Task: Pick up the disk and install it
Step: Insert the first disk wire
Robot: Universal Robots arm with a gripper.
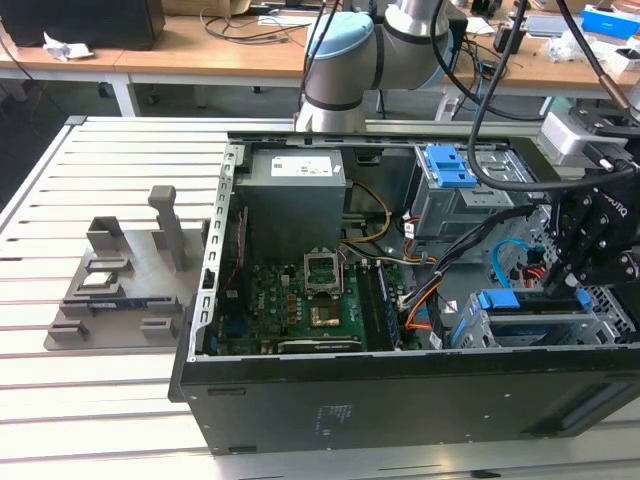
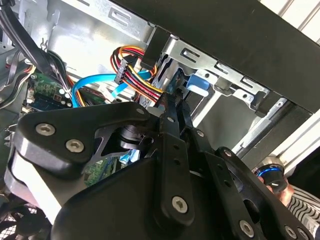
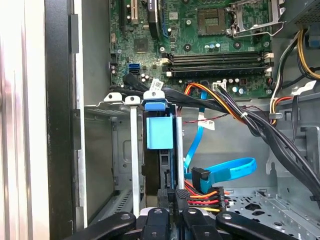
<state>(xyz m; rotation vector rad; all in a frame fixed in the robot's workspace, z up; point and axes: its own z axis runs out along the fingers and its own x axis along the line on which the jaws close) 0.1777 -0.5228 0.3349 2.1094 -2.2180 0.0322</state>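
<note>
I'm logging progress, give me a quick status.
Gripper shut and empty at the end of the disk, inside the drive cage. Disk seated edge-on between the cage rails. Cables close beside it.

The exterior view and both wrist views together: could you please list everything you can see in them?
Table: one, white, slatted, under everything.
Computer case: one, black, open on the table.
Motherboard: one, green, inside the case.
Power supply: one, grey, inside the case beside the motherboard.
Latch: one, blue, on a drive cage.
Disk: one, blue-framed, between drive-cage rails, in line with the gripper.
Power cables: a bundle, red, orange, yellow and black, beside the disk.
Data cable: one, light blue, looped beside the disk.
Fixture: one, grey, on the table at the exterior view's left.
Robot arm: one, grey and light blue, behind the case.
Gripper: one, black, at the disk's bay.
</note>
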